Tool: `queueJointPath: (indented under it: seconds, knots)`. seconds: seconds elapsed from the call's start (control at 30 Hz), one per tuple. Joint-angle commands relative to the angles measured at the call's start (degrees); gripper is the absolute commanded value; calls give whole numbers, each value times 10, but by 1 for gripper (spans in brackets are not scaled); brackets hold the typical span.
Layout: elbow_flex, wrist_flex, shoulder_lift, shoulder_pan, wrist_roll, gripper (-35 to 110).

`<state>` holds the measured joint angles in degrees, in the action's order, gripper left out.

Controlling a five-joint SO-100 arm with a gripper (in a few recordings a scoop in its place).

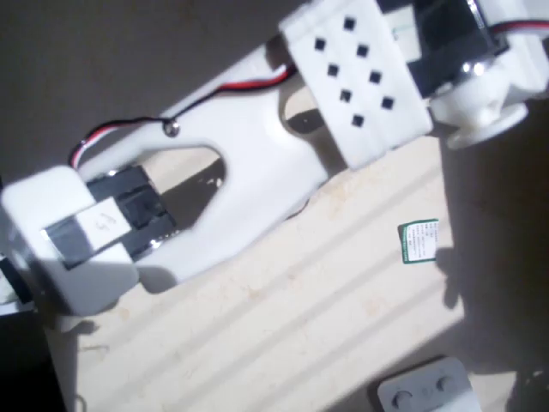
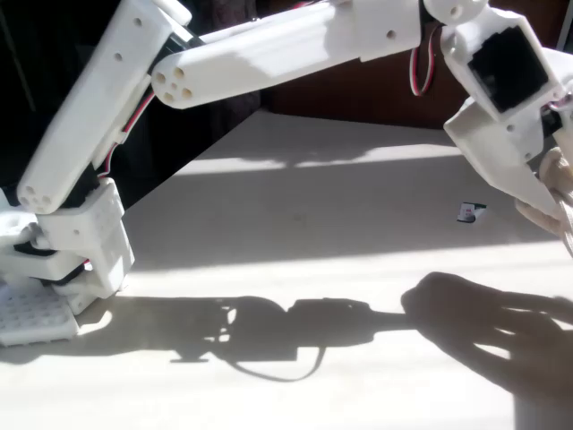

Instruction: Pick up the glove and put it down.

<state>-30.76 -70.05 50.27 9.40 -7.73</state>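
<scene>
While your white arm (image 1: 249, 146) spans the table (image 1: 283, 326), its motor label reads "3" (image 1: 105, 221); the glove (image 2: 557, 193) hangs against the gripper (image 2: 542, 202) at the fixed view's right edge, lifted off the table, jaw state unclear. The green card's (image 1: 419, 241) print is unreadable.

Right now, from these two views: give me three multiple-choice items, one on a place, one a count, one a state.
1. Overhead view: where is the green card?
A in the claw; B on the table, right of the arm; C at the left edge.
2. Round buttons on the grey device?
A two; B four; C none.
3. The glove is:
A flat on the table; B hanging at the claw, off the table; C on the card.

B: it lies alone on the tabletop. A: two discs show. B: the fixed view shows it raised above its shadow.
</scene>
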Motion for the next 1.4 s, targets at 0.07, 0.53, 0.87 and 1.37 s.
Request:
queueJointPath:
  seconds: [0.07, 0.53, 0.87, 1.37]
  knots:
    - [16, -55, 50, -105, -43, 0]
    - [14, -83, 10, -312, -48, 0]
    - [14, -83, -71, -322, -48, 0]
    - [14, -83, -124, -305, -47, 0]
